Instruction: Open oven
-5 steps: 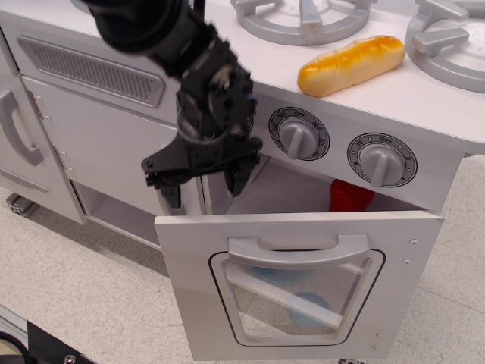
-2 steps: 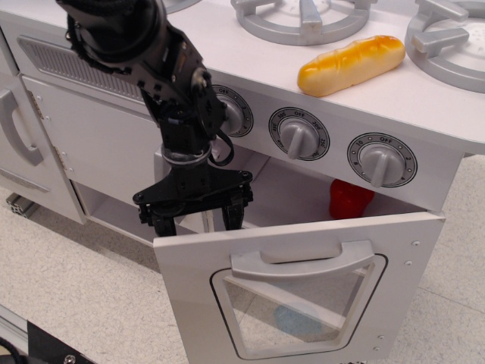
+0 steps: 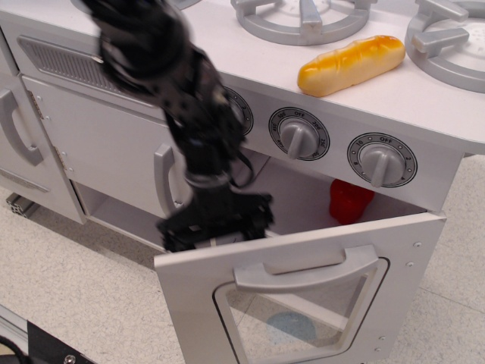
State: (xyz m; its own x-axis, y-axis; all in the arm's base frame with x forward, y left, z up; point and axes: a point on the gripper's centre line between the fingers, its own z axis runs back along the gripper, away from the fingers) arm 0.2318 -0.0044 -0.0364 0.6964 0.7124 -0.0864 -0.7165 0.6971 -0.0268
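The oven door is pale grey-white, with a clear rounded window and a wide grey bar handle. It is hinged at its right side and swung partly open towards me, leaving a gap at the left. My black gripper points down into that gap at the door's upper left edge, just behind the top rim. Its fingers stand apart and hold nothing, and their tips are hidden behind the door. A red object sits inside the oven cavity.
A toy bread roll lies on the stovetop between grey burners. Three knobs sit above the oven. A cabinet door with a vertical handle is left of the arm. A blue item shows through the window.
My gripper has moved down and right, from above the door's left corner into the gap behind its top edge. The door has swung a little further open.
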